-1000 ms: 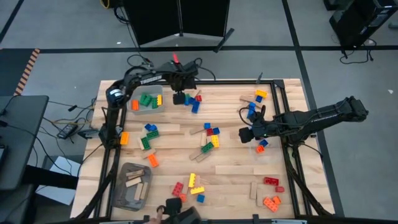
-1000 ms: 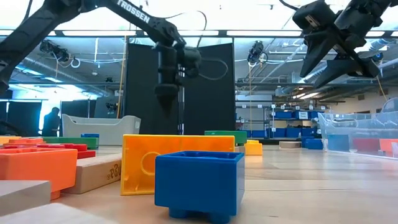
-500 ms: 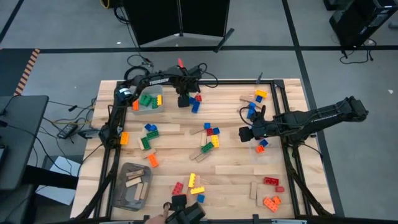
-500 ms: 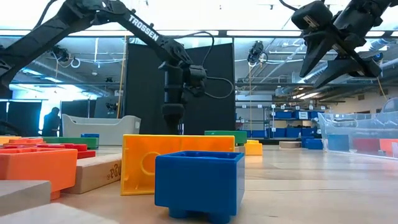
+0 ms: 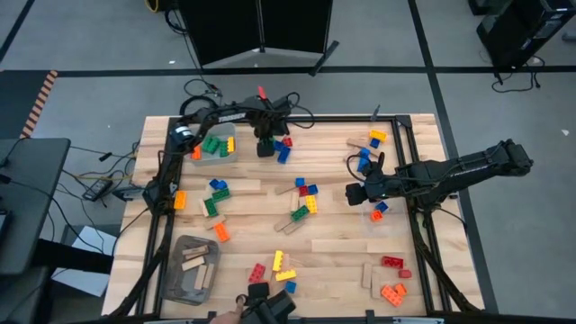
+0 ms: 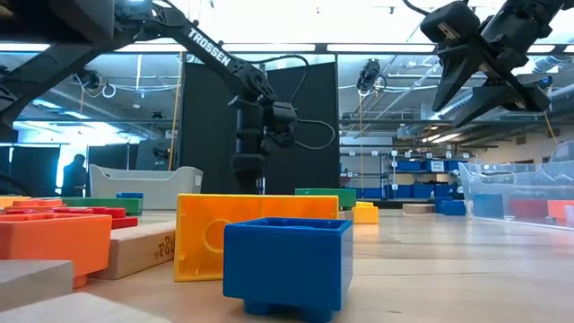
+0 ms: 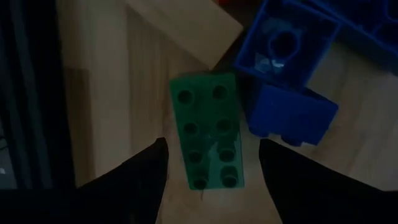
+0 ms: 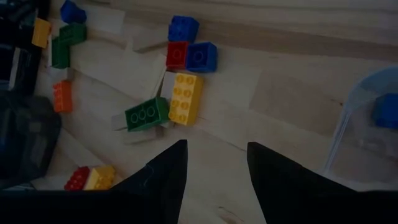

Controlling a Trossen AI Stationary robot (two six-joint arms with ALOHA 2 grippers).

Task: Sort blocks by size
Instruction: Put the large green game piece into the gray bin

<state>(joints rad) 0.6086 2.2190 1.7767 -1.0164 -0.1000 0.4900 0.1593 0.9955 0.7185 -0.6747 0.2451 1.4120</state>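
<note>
The left gripper has come down at the far side of the table, just right of the clear bin. A second ago it hung higher and a little to the left in the low view; now its tip drops behind the yellow brick in that view, so its lowest part is hidden there. Since half a second ago it has barely shifted. In the left wrist view its fingers stand apart on either side of a green brick lying flat on the wood, studs up, not yet touching it. Just beside that brick are a blue brick and a wooden piece (one end of it meets the green brick's corner).

The right gripper hovers over the right-middle of the table, unchanged across the frames. Its fingers are apart with nothing between them. Below it in the right wrist view lie a yellow brick, a green brick, a red one and a blue one.

The remaining blocks stay scattered over the table, some green ones in the clear bin, wooden pieces in the grey bin.
</note>
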